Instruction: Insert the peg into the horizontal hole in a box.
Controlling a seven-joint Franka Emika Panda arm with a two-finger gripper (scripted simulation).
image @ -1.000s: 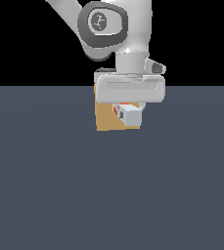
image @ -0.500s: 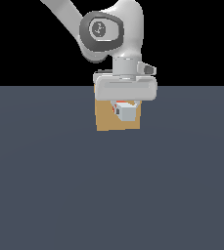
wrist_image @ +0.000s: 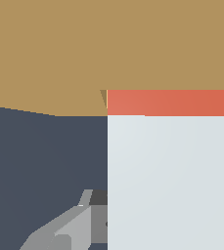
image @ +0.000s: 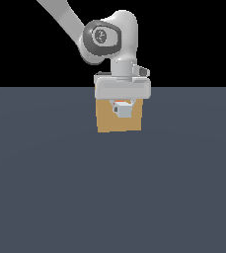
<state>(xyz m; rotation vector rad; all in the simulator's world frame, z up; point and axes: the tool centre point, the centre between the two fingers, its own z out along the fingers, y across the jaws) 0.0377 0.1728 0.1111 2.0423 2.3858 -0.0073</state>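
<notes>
Since a second ago the Panda arm (image: 60,15) has carried its wrist toward the exterior view's left relative to the box (image: 107,123) — then the hand overhung the box's right edge, now it sits squarely over the box's upper part, and the round grey joint housing (image: 100,38) has come lower above it. The box itself has not shifted on the flat slate-blue floor (image: 112,197). The gripper (image: 122,109) hangs just in front of the box face, its white body a smooth rounded bar, its fingers closed on the peg (wrist_image: 166,180), whose end shows as a small pale square with a sliver of orange above it in the exterior view. In the wrist view the peg is a broad, flat-shaded white bar with sharp square edges, its orange-red end section (wrist_image: 166,102) meeting the box's tan surface, where a narrow darker notch beside the orange marks the edge of the hole (wrist_image: 104,97); how far the tip has entered cannot be told. The box is matte ochre, untextured, with straight edges; a grey faceted finger (wrist_image: 69,229) shows beside the white shaft.
</notes>
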